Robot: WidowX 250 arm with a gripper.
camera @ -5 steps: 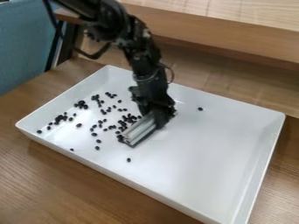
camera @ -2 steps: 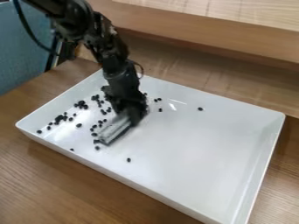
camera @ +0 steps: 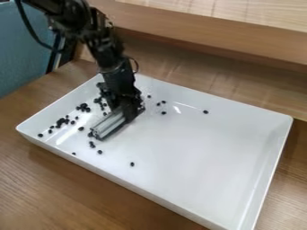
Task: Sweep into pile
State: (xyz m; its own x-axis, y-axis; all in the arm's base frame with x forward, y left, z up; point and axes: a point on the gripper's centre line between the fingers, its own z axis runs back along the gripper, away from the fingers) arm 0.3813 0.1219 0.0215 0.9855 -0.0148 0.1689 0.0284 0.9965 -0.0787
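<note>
Fingers (camera: 133, 108) gripping bar (camera: 109, 124), lengthwise toward lower left

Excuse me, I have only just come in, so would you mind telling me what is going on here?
A black robot arm has a pale bar in its pincer, low over a white tray, seemingly to sweep small dark beans into a pile. They are not yet in one pile: most lie loosely scattered and clumped in the tray's left part, some right by the bar, and a few lie apart, such as one toward the back.
</note>
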